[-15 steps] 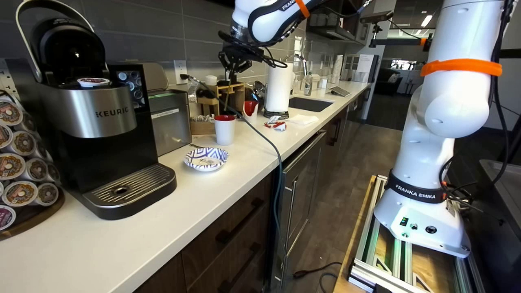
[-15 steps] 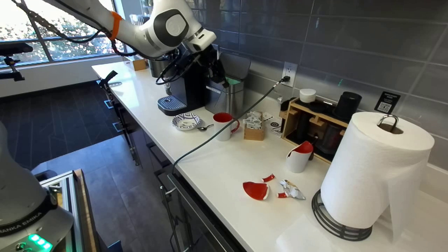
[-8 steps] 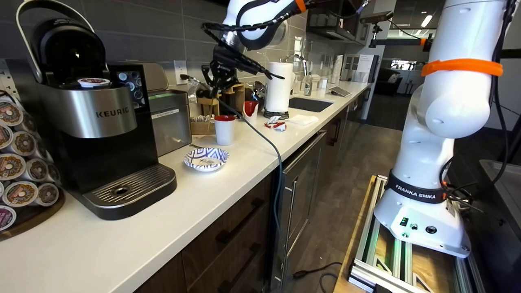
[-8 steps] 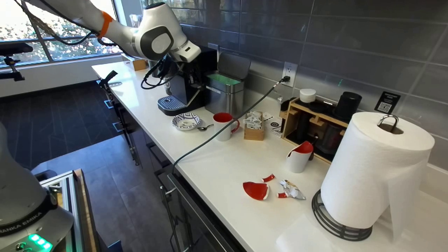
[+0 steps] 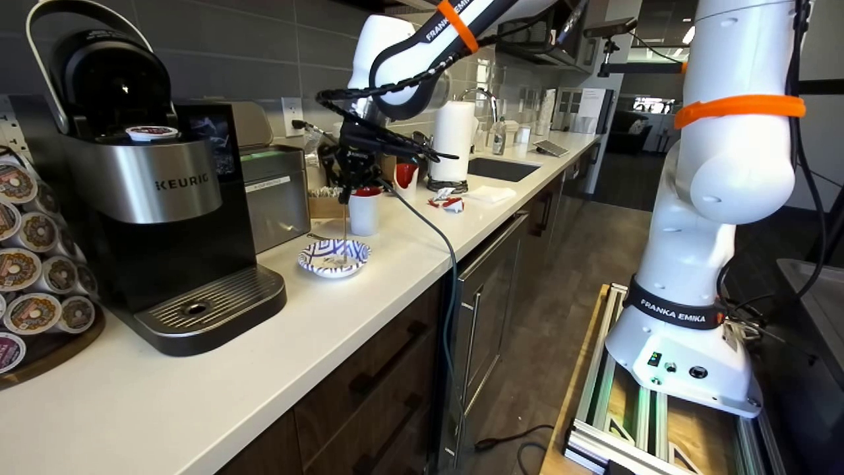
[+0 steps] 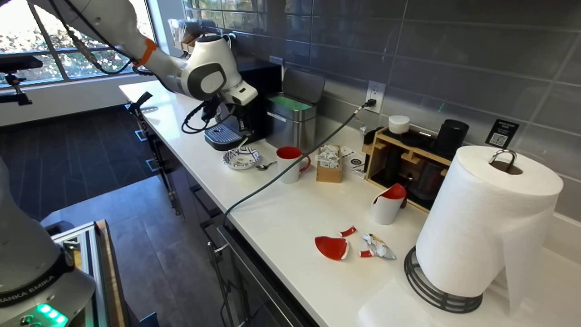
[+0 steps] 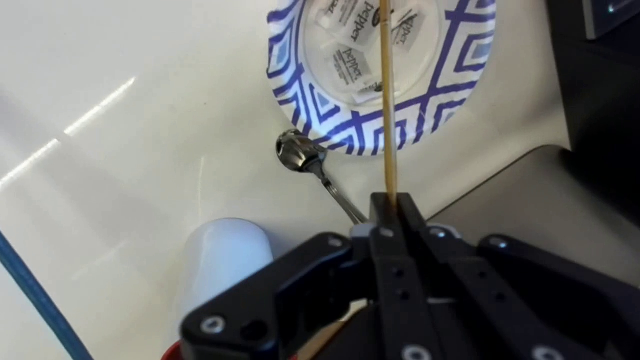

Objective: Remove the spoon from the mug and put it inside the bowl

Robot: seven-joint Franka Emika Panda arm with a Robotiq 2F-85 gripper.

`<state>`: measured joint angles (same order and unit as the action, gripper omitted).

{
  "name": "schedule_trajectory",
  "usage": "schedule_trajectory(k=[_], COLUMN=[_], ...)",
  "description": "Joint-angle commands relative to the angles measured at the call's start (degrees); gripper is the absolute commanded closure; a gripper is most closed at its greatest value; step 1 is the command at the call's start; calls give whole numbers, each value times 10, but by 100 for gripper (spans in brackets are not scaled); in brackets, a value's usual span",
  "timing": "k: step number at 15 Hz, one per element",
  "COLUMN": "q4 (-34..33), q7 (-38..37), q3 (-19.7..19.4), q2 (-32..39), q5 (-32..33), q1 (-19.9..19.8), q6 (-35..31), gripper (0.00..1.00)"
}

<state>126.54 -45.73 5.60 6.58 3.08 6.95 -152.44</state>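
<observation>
1. The arm point(image 6: 213, 68) leaned above the counter point(image 5: 310, 323) and directed the gripper point(image 7: 393, 200) downward, probably for lowering the load with control.
2. The mug point(image 6: 286, 164) stood upright with its red inside visible; nothing stood out of its rim, therefore the removal seemed to me finished.
3. The bowl point(image 7: 310, 107) lay below the gripper, apart from the mug, ready for receiving. Some pepper packets point(image 7: 350, 67) were inside and could make an uneven bed, I judged.
4. The metal spoon point(image 7: 305, 156) rested on the counter between mug and bowl, its round end just beside the bowl's rim; it was not held.
5. The thin brownish stick point(image 7: 388, 110) was gripped at its upper end, which left its long part free toward the bowl. Perhaps this was the task's spoon: its far end was cut off in the wrist view. In both exterior views it appeared over the bowl, but whether it touched, I could not tell.
6. The fingertips point(image 7: 379, 205) were nearly together, clamped on the stick, with only its thickness between them.
</observation>
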Motion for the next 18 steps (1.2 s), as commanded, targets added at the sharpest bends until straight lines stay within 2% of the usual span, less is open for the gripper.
schedule_trajectory(k=[1,8,9,18], q4=[-25,-54,-61,-90], q7=[18,18,18,39], q3=[-4,-9,-10,-8], q2=[36,67,69,68], q5=[-25,-35,-33,-47], q1=[5,11,12,6], q6=[21,36,49,111], gripper=[99,99,77,9])
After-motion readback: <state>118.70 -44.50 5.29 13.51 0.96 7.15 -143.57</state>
